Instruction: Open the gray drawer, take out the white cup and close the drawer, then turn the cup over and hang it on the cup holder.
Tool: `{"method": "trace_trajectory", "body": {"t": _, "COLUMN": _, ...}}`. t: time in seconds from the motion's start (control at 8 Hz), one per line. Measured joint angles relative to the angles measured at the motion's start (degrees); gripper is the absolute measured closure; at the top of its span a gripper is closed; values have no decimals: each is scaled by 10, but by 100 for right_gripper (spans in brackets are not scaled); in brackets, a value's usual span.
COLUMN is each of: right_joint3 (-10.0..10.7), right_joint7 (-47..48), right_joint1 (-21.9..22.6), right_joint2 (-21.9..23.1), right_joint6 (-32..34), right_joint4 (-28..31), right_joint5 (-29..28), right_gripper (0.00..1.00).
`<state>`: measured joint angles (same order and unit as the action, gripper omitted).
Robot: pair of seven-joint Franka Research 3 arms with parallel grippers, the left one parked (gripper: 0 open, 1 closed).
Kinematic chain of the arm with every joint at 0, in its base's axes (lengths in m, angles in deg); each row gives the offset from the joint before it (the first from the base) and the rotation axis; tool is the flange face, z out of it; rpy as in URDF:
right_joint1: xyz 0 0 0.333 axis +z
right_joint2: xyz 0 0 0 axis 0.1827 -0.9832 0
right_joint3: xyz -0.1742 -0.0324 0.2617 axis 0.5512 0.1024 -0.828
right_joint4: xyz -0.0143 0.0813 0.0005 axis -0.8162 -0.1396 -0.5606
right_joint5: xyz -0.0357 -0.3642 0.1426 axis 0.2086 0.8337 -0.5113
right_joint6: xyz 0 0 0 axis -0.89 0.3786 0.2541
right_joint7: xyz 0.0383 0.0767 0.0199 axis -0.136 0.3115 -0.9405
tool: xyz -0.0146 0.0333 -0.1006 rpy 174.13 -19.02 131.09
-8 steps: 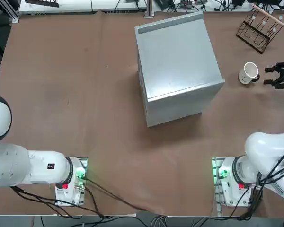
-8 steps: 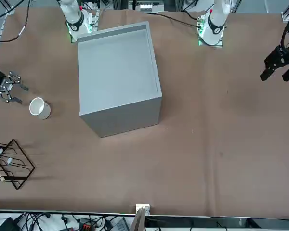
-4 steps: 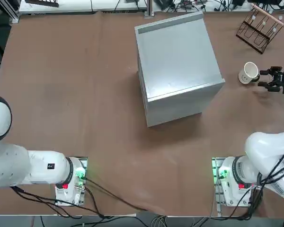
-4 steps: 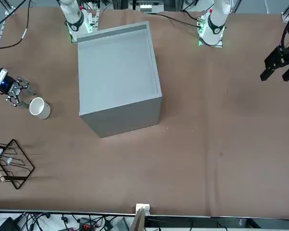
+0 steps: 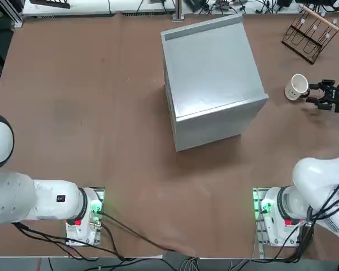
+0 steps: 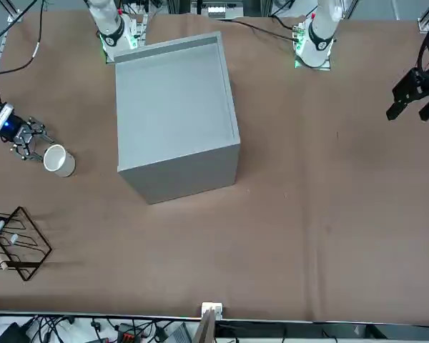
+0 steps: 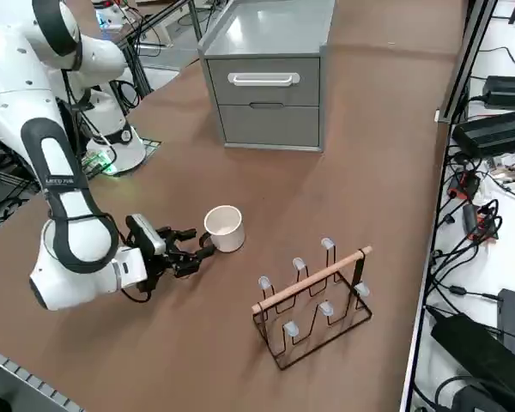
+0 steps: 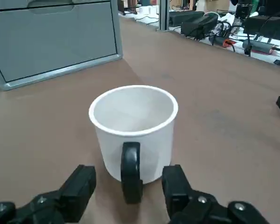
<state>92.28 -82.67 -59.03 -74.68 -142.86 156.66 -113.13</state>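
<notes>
The white cup (image 5: 298, 86) (image 7: 224, 228) stands upright, mouth up, on the brown table to the right of the gray cabinet (image 5: 212, 73). Its dark handle (image 8: 130, 170) points at my right gripper (image 5: 312, 94) (image 6: 38, 142) (image 7: 200, 247). The gripper is low over the table and open, and its fingers (image 8: 81, 186) sit either side of the handle without touching it. The gray drawer (image 7: 263, 80) is shut, as is the one below it. The cup holder (image 5: 311, 34) (image 7: 313, 296) stands empty at the far right corner, beyond the cup.
The parked left arm (image 6: 415, 89) hangs over the other side of the table. Cables and power bricks (image 7: 498, 129) lie off the table's far edge behind the cup holder.
My right gripper has moved a little closer to the cup and now sits right at its handle. The cup and cabinet have not moved.
</notes>
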Motion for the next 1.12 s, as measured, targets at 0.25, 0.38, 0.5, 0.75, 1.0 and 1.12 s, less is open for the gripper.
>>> {"method": "trace_trajectory", "body": {"t": 0.25, "right_joint3": -3, "right_joint7": -2, "right_joint1": 0, "right_joint2": -9, "right_joint6": 0, "right_joint4": 0, "right_joint5": -3, "right_gripper": 18}}
{"method": "trace_trajectory", "body": {"t": 0.38, "right_joint3": -4, "right_joint7": -2, "right_joint1": 0, "right_joint2": -12, "right_joint6": 0, "right_joint4": 0, "right_joint5": -5, "right_gripper": 19}}
{"method": "trace_trajectory", "body": {"t": 0.5, "right_joint3": -4, "right_joint7": -2, "right_joint1": 0, "right_joint2": -16, "right_joint6": 1, "right_joint4": 0, "right_joint5": -11, "right_gripper": 22}}
{"method": "trace_trajectory", "body": {"t": 0.75, "right_joint3": -5, "right_joint7": -4, "right_joint1": 0, "right_joint2": -25, "right_joint6": 1, "right_joint4": 0, "right_joint5": -22, "right_gripper": 30}}
{"method": "trace_trajectory", "body": {"t": 1.0, "right_joint3": -5, "right_joint7": -4, "right_joint1": 0, "right_joint2": -26, "right_joint6": 1, "right_joint4": 0, "right_joint5": -28, "right_gripper": 44}}
{"method": "trace_trajectory", "body": {"t": 1.12, "right_joint3": -5, "right_joint7": -4, "right_joint1": 0, "right_joint2": -26, "right_joint6": 1, "right_joint4": -1, "right_joint5": -32, "right_gripper": 58}}
